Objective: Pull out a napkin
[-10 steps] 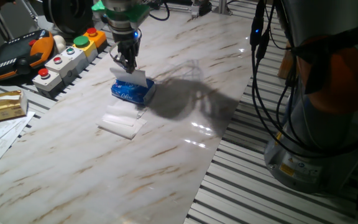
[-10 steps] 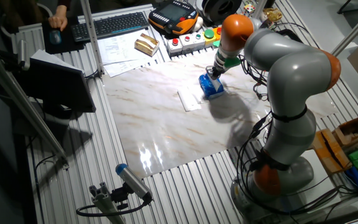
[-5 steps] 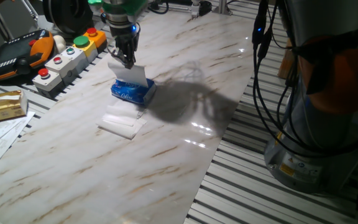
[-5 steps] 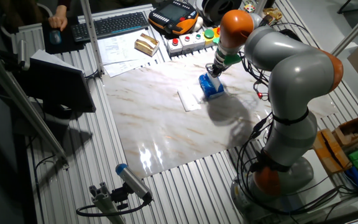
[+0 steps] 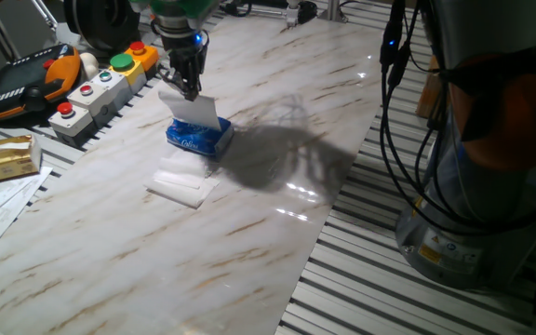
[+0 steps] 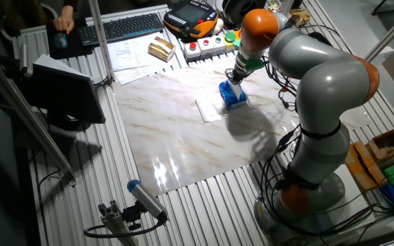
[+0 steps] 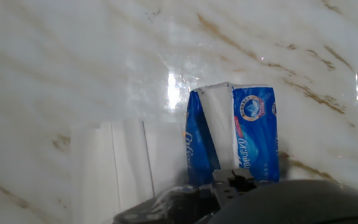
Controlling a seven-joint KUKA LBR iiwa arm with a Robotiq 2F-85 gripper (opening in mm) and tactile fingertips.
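The blue tissue pack (image 5: 199, 139) lies on the marble table top, also in the other fixed view (image 6: 233, 96) and the hand view (image 7: 255, 134). My gripper (image 5: 189, 87) hangs straight above it, shut on the napkin (image 5: 194, 109), a white sheet stretched from the pack's slot up to my fingers. In the hand view the napkin (image 7: 219, 127) rises from the slot between the pack's blue halves towards my gripper (image 7: 231, 181). In the other fixed view my gripper (image 6: 234, 76) is just above the pack.
A folded white tissue pile (image 5: 183, 181) lies on the table just in front of the pack, and shows in the hand view (image 7: 117, 163). A button box (image 5: 100, 86), a teach pendant (image 5: 26, 82) and a small cardboard box (image 5: 7, 156) sit at the table's left edge.
My gripper has risen a little above the pack, and the napkin has come further out of the slot. The pack has stayed in place.
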